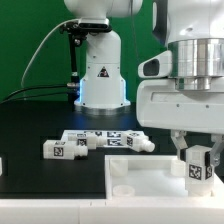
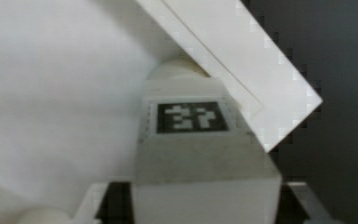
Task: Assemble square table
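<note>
The square table's white top point(image 1: 140, 178) lies flat at the front; in the wrist view its surface point(image 2: 51, 100) fills most of the picture. A chunky white leg point(image 1: 198, 168) with a black-and-white tag stands upright over the top's corner at the exterior view's right. My gripper point(image 1: 198, 160) comes down on it from above, jaws against both of its sides. The wrist view shows the leg point(image 2: 190, 120) filling the space between the fingers point(image 2: 302, 205), gripper point(image 2: 197, 203) shut on it. Three more tagged legs point(image 1: 60, 149) point(image 1: 86, 138) point(image 1: 126, 141) lie on the black table behind the top.
The big white robot base point(image 1: 100, 75) with a triangle mark stands at the back, a blue glow at its foot and black cables beside it. A green backdrop closes the rear. Black table surface point(image 2: 327, 40) shows past the top's edge.
</note>
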Controlling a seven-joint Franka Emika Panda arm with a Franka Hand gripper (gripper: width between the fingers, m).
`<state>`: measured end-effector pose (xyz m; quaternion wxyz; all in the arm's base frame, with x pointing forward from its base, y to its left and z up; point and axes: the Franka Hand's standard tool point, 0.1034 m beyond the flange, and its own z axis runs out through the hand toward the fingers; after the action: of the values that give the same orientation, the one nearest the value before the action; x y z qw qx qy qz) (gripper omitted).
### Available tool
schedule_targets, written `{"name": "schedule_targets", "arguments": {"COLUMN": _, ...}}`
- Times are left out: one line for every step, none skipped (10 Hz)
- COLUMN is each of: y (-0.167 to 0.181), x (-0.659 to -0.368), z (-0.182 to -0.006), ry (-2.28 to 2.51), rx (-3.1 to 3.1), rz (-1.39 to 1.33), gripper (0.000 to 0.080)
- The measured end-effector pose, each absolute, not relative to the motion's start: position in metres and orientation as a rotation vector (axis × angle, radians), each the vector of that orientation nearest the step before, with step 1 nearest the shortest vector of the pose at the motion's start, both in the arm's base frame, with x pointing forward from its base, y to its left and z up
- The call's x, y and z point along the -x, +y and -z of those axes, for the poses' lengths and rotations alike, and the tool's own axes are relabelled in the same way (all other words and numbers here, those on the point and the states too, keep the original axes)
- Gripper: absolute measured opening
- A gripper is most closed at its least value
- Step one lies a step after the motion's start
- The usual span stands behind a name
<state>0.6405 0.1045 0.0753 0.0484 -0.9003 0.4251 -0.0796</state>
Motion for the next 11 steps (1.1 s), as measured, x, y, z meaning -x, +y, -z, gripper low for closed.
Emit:
{"name": "schedule_targets", "arguments": {"y": 0.1032, "x": -0.6406, "z": -0.0751, "ry": 1.452, "rx": 2.665, "rz": 0.213, "gripper": 0.0289}}
{"name": "schedule_targets", "arguments": {"y": 0.1030, "x": -0.6397, "z": -0.0748, "ry": 1.647, "rx": 2.535, "rz": 0.183, "gripper": 0.0289}}
{"name": "schedule_targets", "arguments": {"y": 0.1045, "x": -0.6387, "z": -0.0749, "ry": 1.840, "rx": 2.394, "rz": 0.142, "gripper": 0.0289}}
{"name": "schedule_targets", "arguments": {"y": 0.1049, "x": -0.6381, "z": -0.0748, "ry": 1.974, "rx": 2.272, "rz": 0.107, "gripper": 0.0289}}
{"name": "schedule_targets", "arguments": {"y": 0.1065, "x": -0.6378, "z": -0.0749, "ry": 2.157, "rx": 2.075, "rz": 0.066, "gripper": 0.0289}}
{"name": "schedule_targets", "arguments": {"y": 0.1071, "x": -0.6382, "z": -0.0751, "ry": 2.305, "rx": 1.883, "rz": 0.035, "gripper": 0.0289}}
{"name": "schedule_targets", "arguments": {"y": 0.1060, "x": -0.6381, "z": -0.0748, "ry": 2.355, "rx": 1.811, "rz": 0.018, "gripper": 0.0289}}
{"name": "schedule_targets", "arguments": {"y": 0.1043, "x": -0.6376, "z": -0.0740, "ry": 2.399, "rx": 1.753, "rz": 0.013, "gripper": 0.0289}}
{"name": "schedule_targets", "arguments": {"y": 0.1047, "x": -0.6375, "z": -0.0740, "ry": 2.443, "rx": 1.694, "rz": 0.010, "gripper": 0.0289}}
{"name": "schedule_targets", "arguments": {"y": 0.1041, "x": -0.6374, "z": -0.0743, "ry": 2.472, "rx": 1.658, "rz": 0.015, "gripper": 0.0289}}
{"name": "schedule_targets", "arguments": {"y": 0.1032, "x": -0.6370, "z": -0.0739, "ry": 2.493, "rx": 1.629, "rz": 0.013, "gripper": 0.0346}}
